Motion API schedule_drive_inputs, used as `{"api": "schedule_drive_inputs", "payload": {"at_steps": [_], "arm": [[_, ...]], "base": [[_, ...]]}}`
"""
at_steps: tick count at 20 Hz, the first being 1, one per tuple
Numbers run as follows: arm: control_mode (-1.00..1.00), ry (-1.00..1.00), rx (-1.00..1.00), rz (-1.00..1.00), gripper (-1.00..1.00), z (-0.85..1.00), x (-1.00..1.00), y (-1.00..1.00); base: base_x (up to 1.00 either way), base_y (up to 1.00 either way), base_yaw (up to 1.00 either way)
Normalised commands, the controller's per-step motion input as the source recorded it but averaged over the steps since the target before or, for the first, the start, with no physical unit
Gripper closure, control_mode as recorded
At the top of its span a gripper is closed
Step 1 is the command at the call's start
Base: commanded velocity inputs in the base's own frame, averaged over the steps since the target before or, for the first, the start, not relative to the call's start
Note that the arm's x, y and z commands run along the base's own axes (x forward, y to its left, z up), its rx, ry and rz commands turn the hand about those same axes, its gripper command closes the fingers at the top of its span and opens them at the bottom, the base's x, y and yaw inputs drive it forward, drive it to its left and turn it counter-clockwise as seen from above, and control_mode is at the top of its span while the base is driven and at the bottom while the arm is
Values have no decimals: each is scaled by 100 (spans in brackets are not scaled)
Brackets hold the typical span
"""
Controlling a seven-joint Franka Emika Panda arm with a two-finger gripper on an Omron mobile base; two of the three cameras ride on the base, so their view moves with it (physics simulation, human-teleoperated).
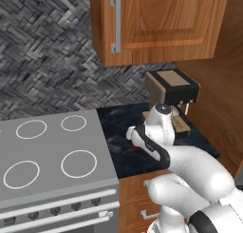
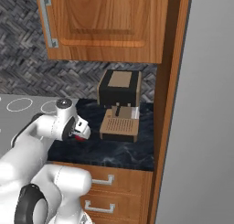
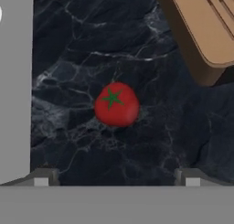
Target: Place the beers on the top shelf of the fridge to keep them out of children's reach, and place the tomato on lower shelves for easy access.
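The white robot arm with dark joints (image 1: 190, 175) rises from the lower right and bends forward over a dark marbled countertop (image 1: 121, 146). A small patch of red (image 1: 135, 144) shows at the arm's left edge, just above the counter; its shape cannot be determined. Behind the arm stands a black and tan coffee machine (image 1: 172, 87), against a wooden side panel (image 1: 216, 84). A grey stove with four white ring burners (image 1: 50, 153) sits left of the counter. A wooden wall cabinet with a metal bar handle (image 1: 159, 23) hangs above, over a grey woven-pattern backsplash (image 1: 47, 56). Wooden drawers (image 1: 135, 199) lie below the counter.
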Motion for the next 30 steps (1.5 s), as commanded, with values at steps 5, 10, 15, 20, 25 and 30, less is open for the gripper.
{"api": "schedule_drive_inputs", "payload": {"at_steps": [5, 10, 15, 20, 25, 30], "arm": [[-100, 0, 0, 0, -100, -26, 28, 0], [-100, 0, 0, 0, -100, -25, 27, 0], [-100, 0, 0, 0, -100, -22, 24, 4], [-100, 0, 0, 0, -100, -21, 24, 4], [-100, 0, 0, 0, -100, -19, 21, 0], [-100, 1, 0, 0, -100, -19, 15, 0]], "base": [[0, 0, 0], [0, 0, 0], [0, 0, 0], [0, 0, 0], [0, 0, 0], [0, 0, 0]]}}
